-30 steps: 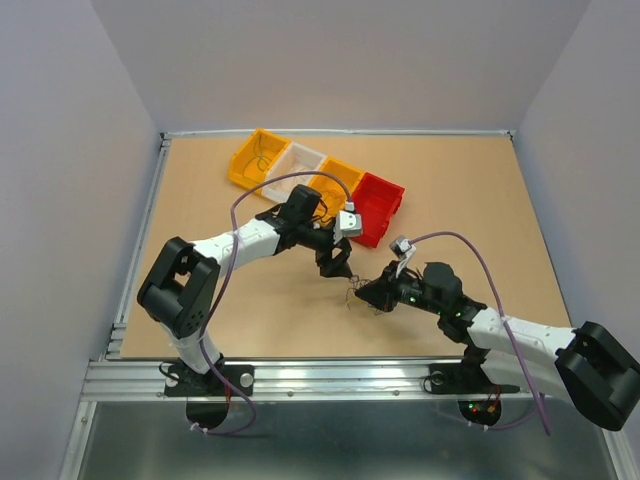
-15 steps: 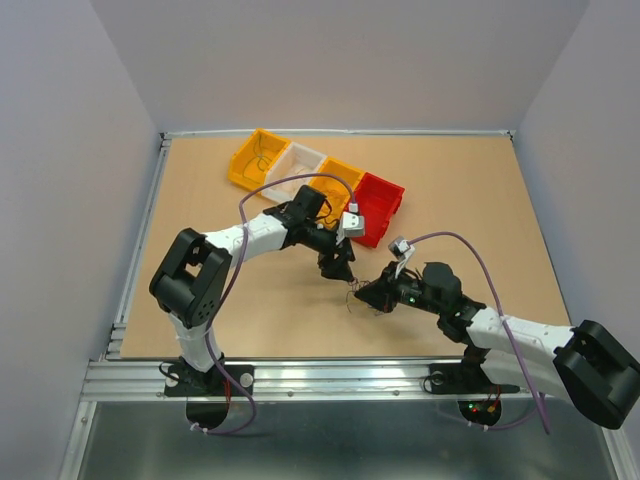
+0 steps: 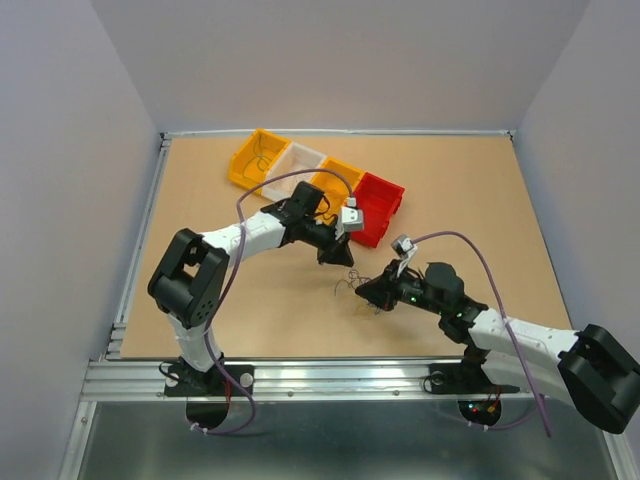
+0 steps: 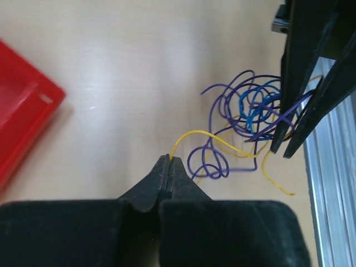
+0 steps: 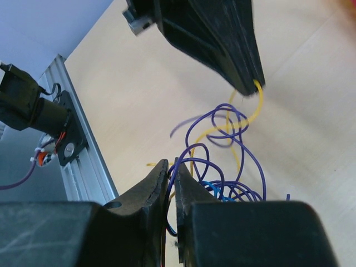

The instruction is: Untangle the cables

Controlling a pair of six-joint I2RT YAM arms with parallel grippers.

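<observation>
The left gripper was clamped on the yellow wire at its end. The cables hung bunched above the counter, and the right gripper had closed on that bunch. A slow, low pull leftward seemed best.

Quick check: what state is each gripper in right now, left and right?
Left gripper: closed, pinching the end of the yellow wire.
Right gripper: closed on a purple wire of the tangle.

We see glossy plastic-coated purple, yellow and blue cables, matt black plastic left gripper, smooth pale wooden tabletop, shiny red plastic bin.
</observation>
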